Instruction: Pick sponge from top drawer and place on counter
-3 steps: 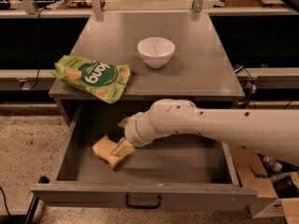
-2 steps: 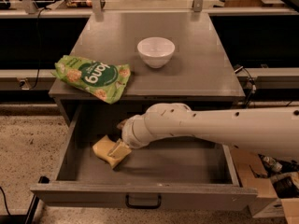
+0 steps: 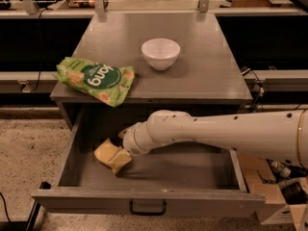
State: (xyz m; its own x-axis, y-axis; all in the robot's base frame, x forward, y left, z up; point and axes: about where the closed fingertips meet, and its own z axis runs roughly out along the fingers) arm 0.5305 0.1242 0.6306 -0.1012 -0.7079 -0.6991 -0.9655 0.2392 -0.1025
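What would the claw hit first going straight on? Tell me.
The sponge. The claw points left and down at it inside the open top drawer, seemingly in contact with it, though depth is unclear.

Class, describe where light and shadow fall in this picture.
Camera view: the counter carries a soft sheen, the white bowl is brightest; the top drawer is shadowed at its back; the gripper, at the sponge in the drawer's left, sits in dimmer light.

The gripper (image 3: 120, 148), down at the sponge (image 3: 109, 156) in the left of the top drawer (image 3: 144, 199), is mostly hidden behind the wrist (image 3: 143, 136) (the arm (image 3: 231, 134) leaves the right edge).
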